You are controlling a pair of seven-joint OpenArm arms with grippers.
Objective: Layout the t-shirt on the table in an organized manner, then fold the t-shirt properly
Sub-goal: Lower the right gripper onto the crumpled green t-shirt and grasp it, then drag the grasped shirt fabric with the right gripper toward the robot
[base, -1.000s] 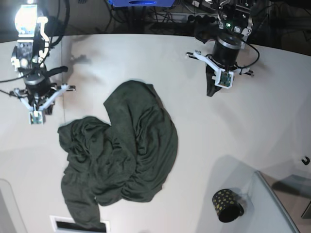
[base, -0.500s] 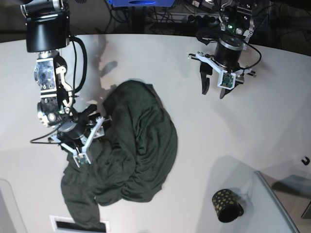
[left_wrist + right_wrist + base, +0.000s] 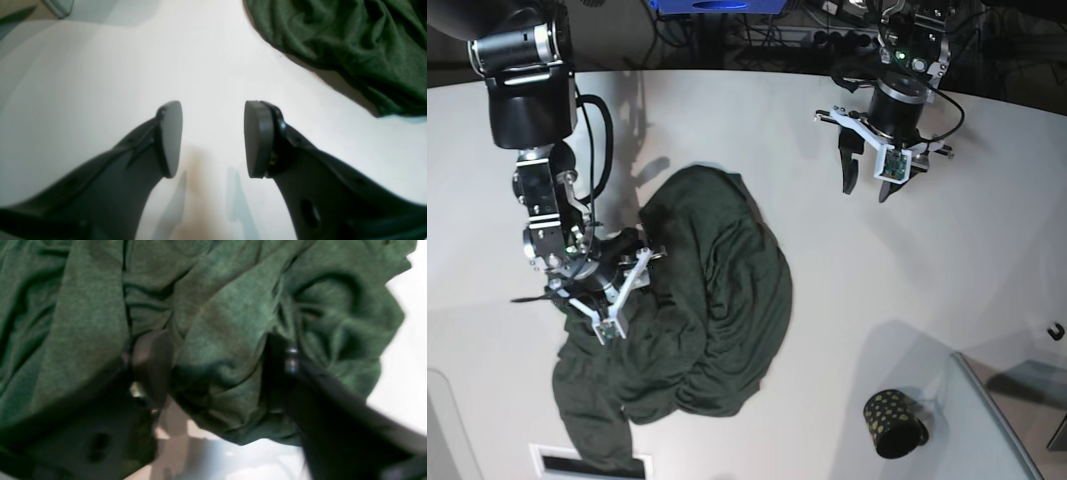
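White table (image 3: 987, 270), right hand (image 3: 217, 373) astride t-shirt (image 3: 717, 300)

— What is under the left gripper (image 3: 213, 138)?

— Bare white table (image 3: 100, 83). The two dark fingers (image 3: 170, 138) stand apart with a clear gap between them, nothing in it, and their faint shadows fall on the surface just below the tips.

— And the t-shirt (image 3: 350, 40)?

— Ahead of the gripper and off to its right — a rumpled dark green heap with deep folds, its curved edge lying on the table, well apart from both fingers.

— Anything else?

— A greyish corner of something far ahead on the left, too blurred to name.
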